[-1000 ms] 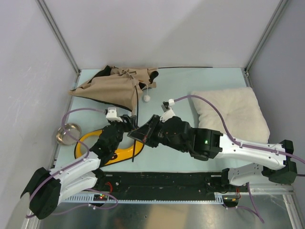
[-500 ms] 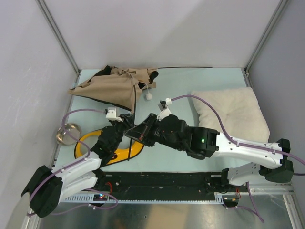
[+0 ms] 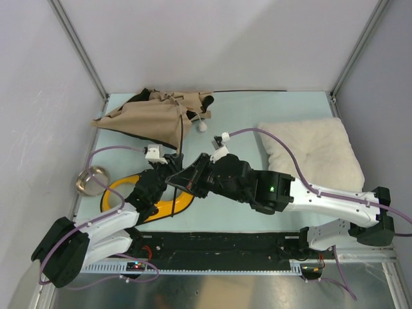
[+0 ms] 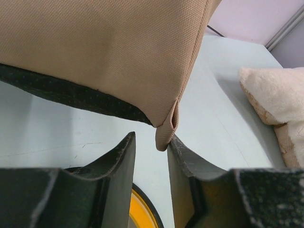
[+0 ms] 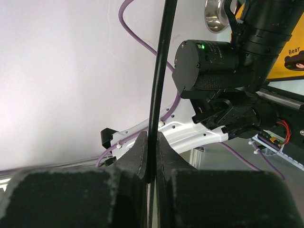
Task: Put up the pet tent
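With the collapsed pet tent at 11 o'clock overhead, the left gripper has narrowed its jaws, still spread, about the corner sleeve, while the right gripper, pinching the black pole, has shifted toward 9 o'clock, indicating pole seating is next.

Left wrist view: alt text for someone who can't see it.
A corner of the tan pet tent sits between the parted fingers of the left end effector, above a pale table; a cream pillow lies at right.
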Available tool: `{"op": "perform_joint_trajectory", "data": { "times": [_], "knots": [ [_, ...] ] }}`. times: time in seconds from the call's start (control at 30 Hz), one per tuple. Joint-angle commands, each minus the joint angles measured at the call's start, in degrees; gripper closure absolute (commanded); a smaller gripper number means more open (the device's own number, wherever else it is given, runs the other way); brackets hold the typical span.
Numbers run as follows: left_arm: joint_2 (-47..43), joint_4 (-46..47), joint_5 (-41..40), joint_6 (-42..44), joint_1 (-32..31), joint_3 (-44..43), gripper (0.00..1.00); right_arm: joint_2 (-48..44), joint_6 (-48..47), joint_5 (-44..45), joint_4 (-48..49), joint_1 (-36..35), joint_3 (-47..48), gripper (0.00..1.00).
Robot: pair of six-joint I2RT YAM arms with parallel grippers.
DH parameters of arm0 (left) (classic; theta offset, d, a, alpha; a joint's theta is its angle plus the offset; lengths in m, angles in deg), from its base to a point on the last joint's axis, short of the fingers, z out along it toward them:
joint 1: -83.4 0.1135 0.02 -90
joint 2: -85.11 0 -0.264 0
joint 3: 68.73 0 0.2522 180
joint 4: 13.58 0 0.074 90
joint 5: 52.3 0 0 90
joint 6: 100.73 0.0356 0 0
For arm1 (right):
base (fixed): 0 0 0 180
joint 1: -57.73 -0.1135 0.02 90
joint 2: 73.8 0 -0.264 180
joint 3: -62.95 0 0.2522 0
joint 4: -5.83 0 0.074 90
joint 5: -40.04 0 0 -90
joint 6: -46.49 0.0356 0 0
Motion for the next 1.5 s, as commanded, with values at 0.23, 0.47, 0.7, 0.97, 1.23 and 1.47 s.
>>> {"op": "perform_joint_trajectory", "data": {
  "times": [0.23,0.47,0.7,0.97,1.23,1.47],
  "knots": [
    [2.02,3.73,-1.83,1.75,-0.36,-2.3,0.68,0.68,-0.4,2.06,2.48,0.73,3.07,1.0],
    [2.4,4.15,-2.16,1.88,-0.35,-2.95,0.68,1.04,-0.13,1.65,2.38,0.7,3.07,1.0],
    [2.7,4.34,-2.85,2.35,-0.31,-3.65,0.71,1.24,0.05,1.25,2.31,0.7,3.07,1.0],
    [4.12,4.38,-2.05,1.74,-0.35,-3.39,0.74,1.3,0.05,1.09,2.33,0.85,3.11,1.0],
    [4.9,4.6,-1.81,1.44,-0.33,-2.96,0.72,1.45,0.21,0.78,2.23,0.96,3.03,1.0],
    [5.12,4.6,-1.95,1.79,-0.35,-2.96,0.86,1.66,0.28,0.4,2.13,1.01,3.08,1.0]
  ]
}}
